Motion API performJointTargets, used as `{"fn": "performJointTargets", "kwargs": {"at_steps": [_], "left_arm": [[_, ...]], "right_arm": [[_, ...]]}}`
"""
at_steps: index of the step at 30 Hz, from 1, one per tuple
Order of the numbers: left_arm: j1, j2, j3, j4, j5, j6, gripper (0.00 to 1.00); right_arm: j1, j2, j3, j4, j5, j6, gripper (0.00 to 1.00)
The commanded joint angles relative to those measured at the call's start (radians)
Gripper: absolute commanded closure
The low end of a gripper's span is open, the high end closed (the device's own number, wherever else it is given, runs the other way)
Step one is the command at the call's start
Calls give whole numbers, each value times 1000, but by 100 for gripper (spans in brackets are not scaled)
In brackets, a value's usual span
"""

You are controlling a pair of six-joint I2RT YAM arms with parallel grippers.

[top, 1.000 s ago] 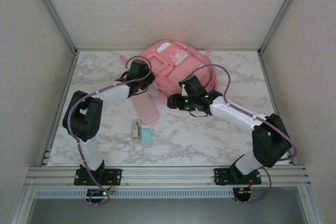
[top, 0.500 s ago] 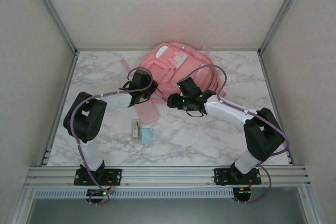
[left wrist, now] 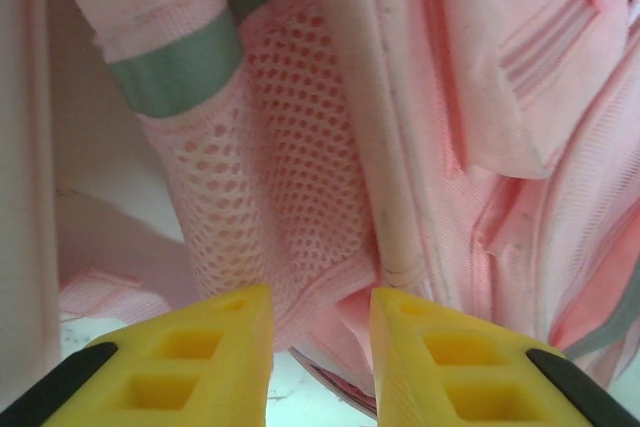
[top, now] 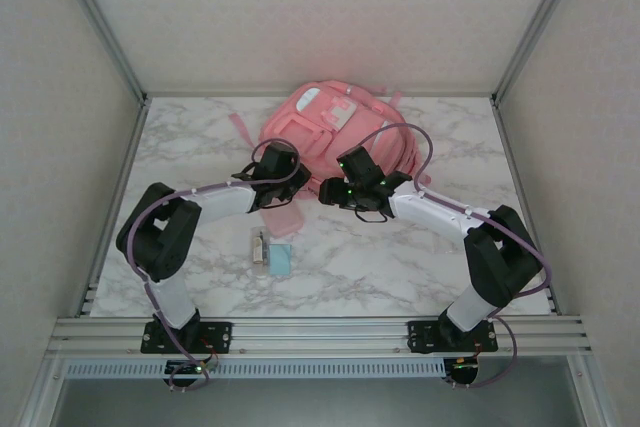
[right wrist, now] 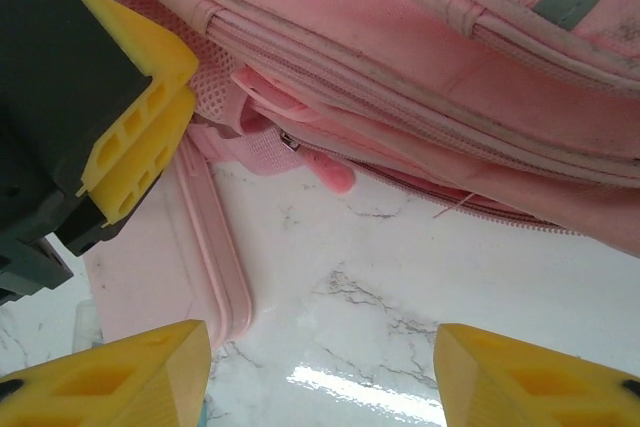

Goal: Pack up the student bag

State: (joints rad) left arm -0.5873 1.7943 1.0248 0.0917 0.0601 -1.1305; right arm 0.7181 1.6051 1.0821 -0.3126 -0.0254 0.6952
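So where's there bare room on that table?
Bare marble lies right of the backpack, in the far left corner beside its strap, and along the near edge. Crowded: the middle, where left arm, right arm, pouch and card meet.

My left arm (top: 215, 200) and right arm (top: 432, 213) each wore a white shell over the long link, with bulky black joints (top: 160, 237) at elbow and shoulder; a lilac cable (top: 400, 126) trailed along each and ran down toward my black bases (top: 185, 335); small green lights (top: 346, 187) glowed on the right wrist and low by both bases; my left gripper (left wrist: 320, 297) and right gripper (right wrist: 320, 347) carried bright yellow fingers (left wrist: 200, 357), moulded with square hollow cells and marked with black at their outer edges; the gripper bodies behind them were matte black and blocky.
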Motion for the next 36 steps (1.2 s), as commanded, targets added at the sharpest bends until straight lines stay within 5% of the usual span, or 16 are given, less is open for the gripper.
{"fn": "performJointTargets", "kwargs": {"at_steps": [1,4,15,17,23,36], "left_arm": [[-1,13,-15,-58,-51,-3,65],[-1,1,-22,-92,-74,11,56],[0,139,77,-55,-79,22,58],[-2,174,107,-40,-75,19,63],[-2,182,133,-28,-75,21,100],[-13,-31,84,-32,-20,-41,100]], "right_arm": [[1,-21,19,-33,31,0,38],[1,-27,20,-34,35,-5,37],[1,-10,34,-26,12,-11,35],[1,-12,29,-20,-1,-15,35],[1,-20,5,-2,-23,-7,35],[24,20,4,69,-74,-92,45]]}}
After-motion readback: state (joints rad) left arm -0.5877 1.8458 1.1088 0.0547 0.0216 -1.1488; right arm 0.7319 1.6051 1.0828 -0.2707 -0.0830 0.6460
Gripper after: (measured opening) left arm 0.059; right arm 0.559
